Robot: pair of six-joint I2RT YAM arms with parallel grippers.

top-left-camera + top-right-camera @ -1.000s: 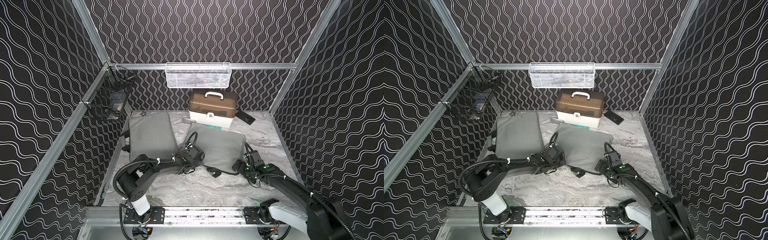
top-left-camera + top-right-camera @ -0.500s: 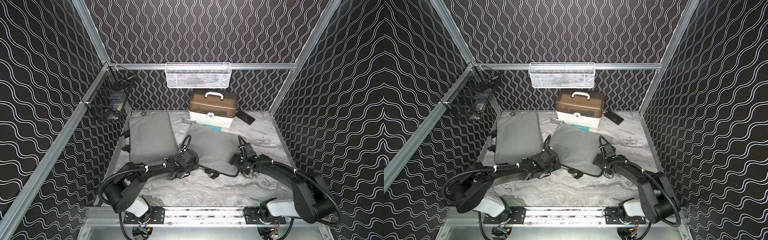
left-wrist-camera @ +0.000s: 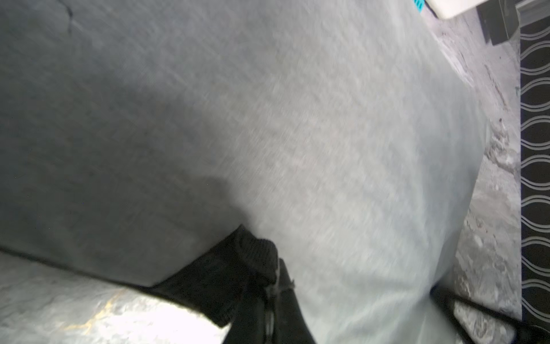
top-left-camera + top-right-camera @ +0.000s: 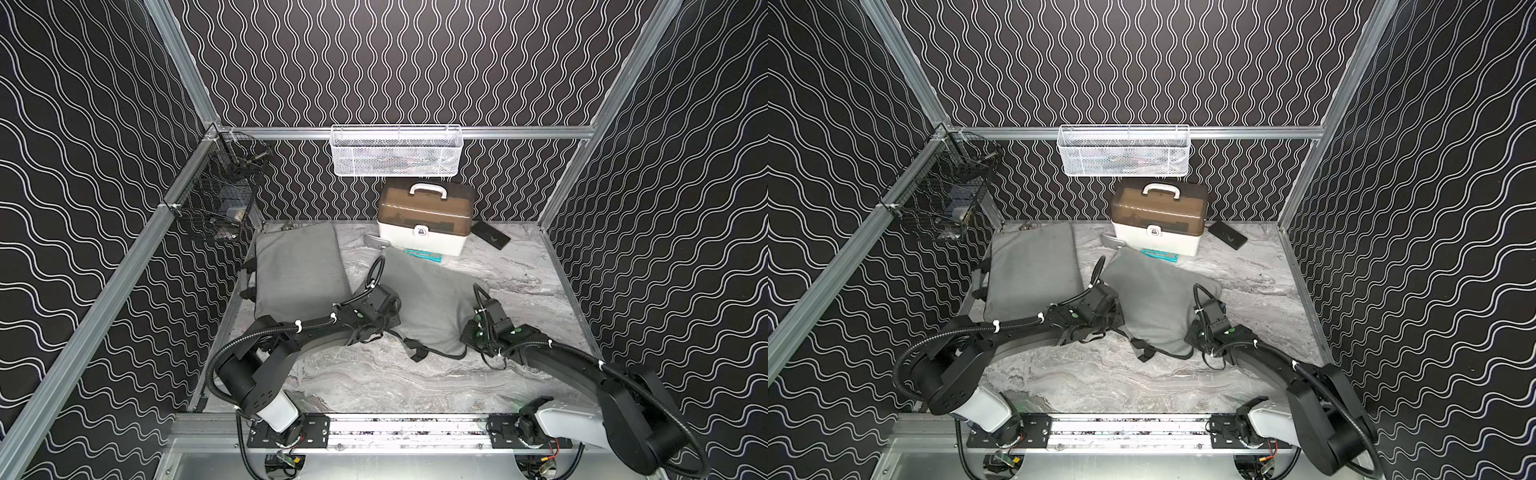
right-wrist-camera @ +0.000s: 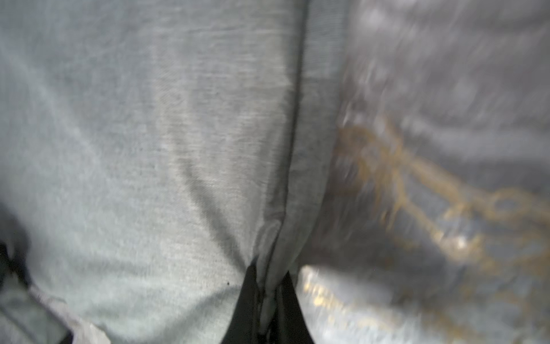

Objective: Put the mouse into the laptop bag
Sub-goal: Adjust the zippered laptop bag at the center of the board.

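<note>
The grey laptop bag (image 4: 432, 299) (image 4: 1154, 299) lies in the middle of the marble table, puffed up, with a black strap at its near edge. My left gripper (image 4: 390, 322) (image 3: 276, 277) is shut on a black strap tab (image 3: 238, 268) at the bag's left near corner. At the right near corner my right gripper (image 4: 467, 334) (image 5: 269, 277) is shut on a fold of the bag's grey edge (image 5: 285, 178). A small silver-grey rounded thing (image 4: 376, 241) (image 4: 1112, 240), seemingly the mouse, lies behind the bag, next to the white box.
A second grey bag (image 4: 297, 270) lies flat at the left. At the back stands a white box with a brown lid (image 4: 424, 220), with a teal strip (image 4: 424, 255) and a flat black item (image 4: 490, 235) near it. A white mesh basket (image 4: 395, 151) and a black wire basket (image 4: 220, 199) hang on the walls.
My right gripper came in to the bag's right near corner and went from open to shut on its edge. The left gripper stayed shut on the strap tab.
</note>
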